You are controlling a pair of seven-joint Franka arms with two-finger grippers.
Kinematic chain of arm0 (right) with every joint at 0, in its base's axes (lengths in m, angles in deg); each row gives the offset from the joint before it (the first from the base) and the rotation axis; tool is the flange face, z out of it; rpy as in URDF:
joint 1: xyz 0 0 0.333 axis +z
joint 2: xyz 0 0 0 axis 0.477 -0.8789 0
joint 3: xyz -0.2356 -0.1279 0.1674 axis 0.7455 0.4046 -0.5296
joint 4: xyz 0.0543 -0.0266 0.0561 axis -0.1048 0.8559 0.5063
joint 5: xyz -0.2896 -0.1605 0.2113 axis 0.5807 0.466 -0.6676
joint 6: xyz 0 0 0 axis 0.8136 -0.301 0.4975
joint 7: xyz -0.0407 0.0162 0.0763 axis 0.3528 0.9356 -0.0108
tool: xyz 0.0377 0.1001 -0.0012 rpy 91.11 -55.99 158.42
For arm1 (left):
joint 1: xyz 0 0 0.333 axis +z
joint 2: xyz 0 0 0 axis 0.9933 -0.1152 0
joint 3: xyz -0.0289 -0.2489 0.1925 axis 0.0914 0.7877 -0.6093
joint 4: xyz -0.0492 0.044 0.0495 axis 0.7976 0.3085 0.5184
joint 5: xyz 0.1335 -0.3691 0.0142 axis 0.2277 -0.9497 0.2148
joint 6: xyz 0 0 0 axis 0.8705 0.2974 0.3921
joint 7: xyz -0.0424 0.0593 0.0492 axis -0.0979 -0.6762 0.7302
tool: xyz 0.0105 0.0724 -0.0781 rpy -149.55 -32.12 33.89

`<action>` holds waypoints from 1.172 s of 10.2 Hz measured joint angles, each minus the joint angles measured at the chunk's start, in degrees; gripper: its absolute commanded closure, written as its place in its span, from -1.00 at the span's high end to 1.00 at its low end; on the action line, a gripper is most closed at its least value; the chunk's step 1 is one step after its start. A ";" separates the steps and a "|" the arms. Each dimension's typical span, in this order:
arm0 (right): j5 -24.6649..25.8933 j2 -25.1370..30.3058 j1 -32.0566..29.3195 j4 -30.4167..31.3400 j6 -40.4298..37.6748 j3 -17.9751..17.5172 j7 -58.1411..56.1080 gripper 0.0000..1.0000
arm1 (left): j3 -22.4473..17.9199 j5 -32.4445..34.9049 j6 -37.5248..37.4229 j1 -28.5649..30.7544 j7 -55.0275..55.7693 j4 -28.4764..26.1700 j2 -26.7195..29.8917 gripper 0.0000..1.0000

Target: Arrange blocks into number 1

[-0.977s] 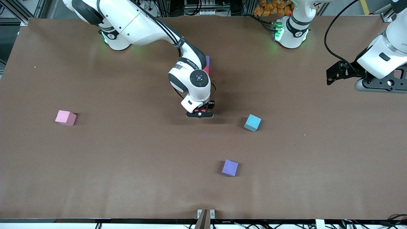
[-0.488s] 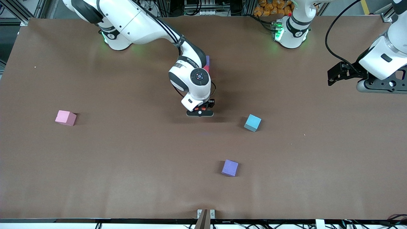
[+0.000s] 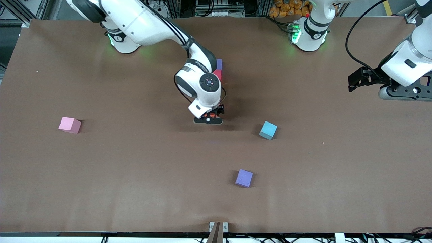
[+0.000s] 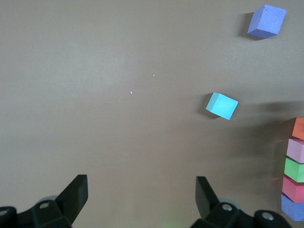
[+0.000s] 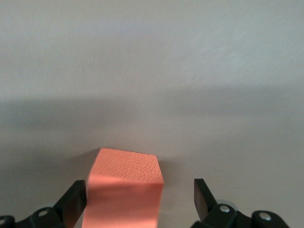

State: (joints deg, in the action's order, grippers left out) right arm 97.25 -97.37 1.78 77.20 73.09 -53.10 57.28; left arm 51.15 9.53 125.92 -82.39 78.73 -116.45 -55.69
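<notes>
An orange block (image 5: pixel 126 187) rests on the brown table (image 3: pixel 135 162) between the spread fingers of my right gripper (image 3: pixel 208 118), which is open around it, touching neither side. It ends a row of blocks in the left wrist view: orange (image 4: pixel 298 127), pink (image 4: pixel 296 149), green (image 4: pixel 294 169), red (image 4: pixel 293 188), purple (image 4: pixel 290 207). My right arm hides most of that row in the front view; only the red block (image 3: pixel 218 74), purple block (image 3: pixel 219 63) and bits of the orange block show. My left gripper (image 3: pixel 352 82) waits open in the air over the left arm's end of the table.
Loose blocks lie apart on the table: a pink one (image 3: pixel 70 125) toward the right arm's end, a light blue one (image 3: pixel 268 130) beside the right gripper, and a purple one (image 3: pixel 244 178) nearer the front camera.
My right gripper has opened and let go of the orange block, and has shifted slightly toward its base. The left arm has barely moved.
</notes>
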 measured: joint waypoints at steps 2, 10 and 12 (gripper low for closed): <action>-5.52 6.22 -5.66 -1.14 -6.28 -0.40 -7.03 1.00 | -0.01 0.00 0.05 0.03 0.00 0.01 0.00 1.00; -7.97 13.06 -29.55 -10.31 -19.19 -0.16 -25.60 1.00 | 0.00 0.00 0.72 0.08 0.00 0.01 -0.01 1.00; -7.98 13.33 -35.49 -11.66 -22.58 -0.17 -29.65 1.00 | 0.02 0.00 0.74 0.07 0.00 0.00 -0.01 1.00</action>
State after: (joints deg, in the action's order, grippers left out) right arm 89.27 -84.04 -33.71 65.54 50.51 -53.27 27.63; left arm 51.17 9.53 126.65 -82.32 78.73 -116.45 -55.70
